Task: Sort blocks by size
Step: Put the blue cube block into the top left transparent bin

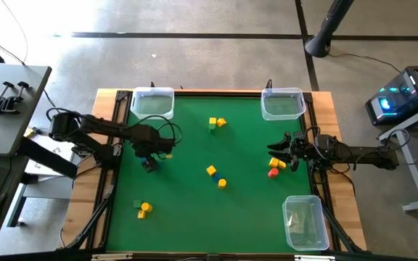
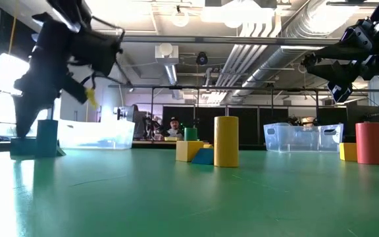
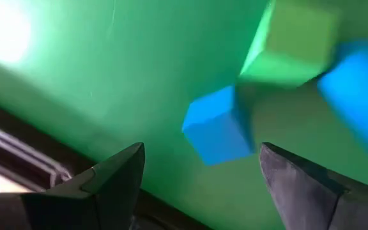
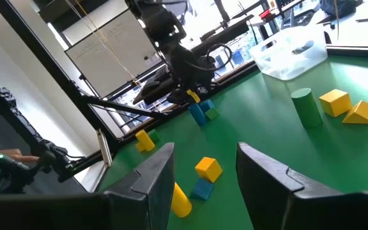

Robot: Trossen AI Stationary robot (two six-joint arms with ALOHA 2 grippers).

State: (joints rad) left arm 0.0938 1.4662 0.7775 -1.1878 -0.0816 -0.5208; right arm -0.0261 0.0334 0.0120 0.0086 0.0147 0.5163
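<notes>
Small coloured blocks lie scattered on the green table (image 1: 194, 210). My left gripper (image 1: 151, 164) is open near the table's left side. Just ahead of its fingers (image 3: 202, 148) stand a blue block (image 3: 217, 133), a green block (image 3: 292, 41) and a second blue block (image 3: 363, 89); none is touched. My right gripper (image 1: 276, 148) is open and empty near the right side, raised above a red cylinder (image 1: 273, 172) and a yellow block (image 1: 281, 164). It shows open in its own wrist view (image 4: 204, 148).
Clear bins stand at the far left (image 1: 153, 103), the far right (image 1: 282, 104) and the near right (image 1: 303, 221). A yellow block and cylinder with a blue piece (image 1: 216, 176) lie mid-table. Green and yellow blocks (image 1: 216, 123) lie at the far middle, and others (image 1: 144, 209) at the near left.
</notes>
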